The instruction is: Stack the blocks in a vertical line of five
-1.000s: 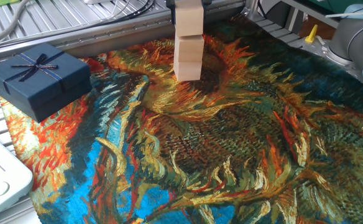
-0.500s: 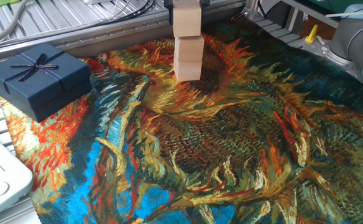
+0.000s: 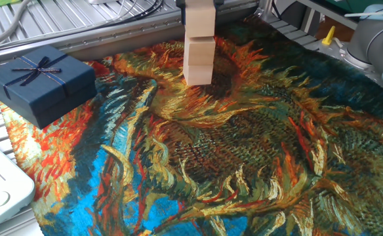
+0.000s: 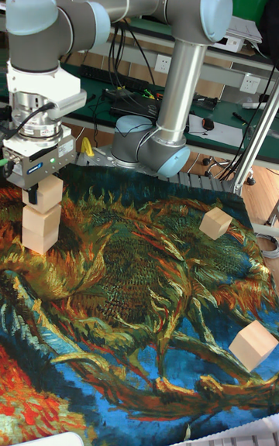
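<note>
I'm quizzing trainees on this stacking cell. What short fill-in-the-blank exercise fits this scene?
1. The stack under the gripper is ____ blocks high.
2. Loose blocks lying apart on the cloth in the tall view number ____.
3. The gift box is dark ____.

Missing words: three; two; blue

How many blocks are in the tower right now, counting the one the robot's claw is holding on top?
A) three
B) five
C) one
A: the tower shows three cubes stacked, with the gripper closed around the top block, while two loose blocks lie elsewhere on the cloth.
</note>
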`<state>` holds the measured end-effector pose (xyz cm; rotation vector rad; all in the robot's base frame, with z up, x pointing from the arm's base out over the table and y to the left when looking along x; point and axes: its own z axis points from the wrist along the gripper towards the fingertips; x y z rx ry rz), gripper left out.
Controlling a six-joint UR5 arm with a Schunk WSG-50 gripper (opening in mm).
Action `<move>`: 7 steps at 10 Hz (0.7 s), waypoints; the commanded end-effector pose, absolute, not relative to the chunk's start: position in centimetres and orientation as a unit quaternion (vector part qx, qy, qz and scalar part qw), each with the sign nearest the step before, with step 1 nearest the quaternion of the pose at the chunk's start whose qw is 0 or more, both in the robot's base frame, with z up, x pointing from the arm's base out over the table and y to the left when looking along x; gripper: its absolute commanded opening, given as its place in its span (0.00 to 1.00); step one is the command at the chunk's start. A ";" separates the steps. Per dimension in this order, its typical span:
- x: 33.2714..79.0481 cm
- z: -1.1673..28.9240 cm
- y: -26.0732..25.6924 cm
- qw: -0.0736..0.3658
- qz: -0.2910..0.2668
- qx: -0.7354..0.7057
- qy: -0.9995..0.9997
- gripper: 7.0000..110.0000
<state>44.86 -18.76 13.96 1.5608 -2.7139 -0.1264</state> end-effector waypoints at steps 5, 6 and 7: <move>46.3 14.2 -18.7 -0.035 -0.007 0.541 -0.840 0.15; 46.5 14.1 -18.4 -0.037 -0.010 0.540 -0.841 0.15; 46.6 13.9 -18.3 -0.036 -0.015 0.531 -0.846 0.15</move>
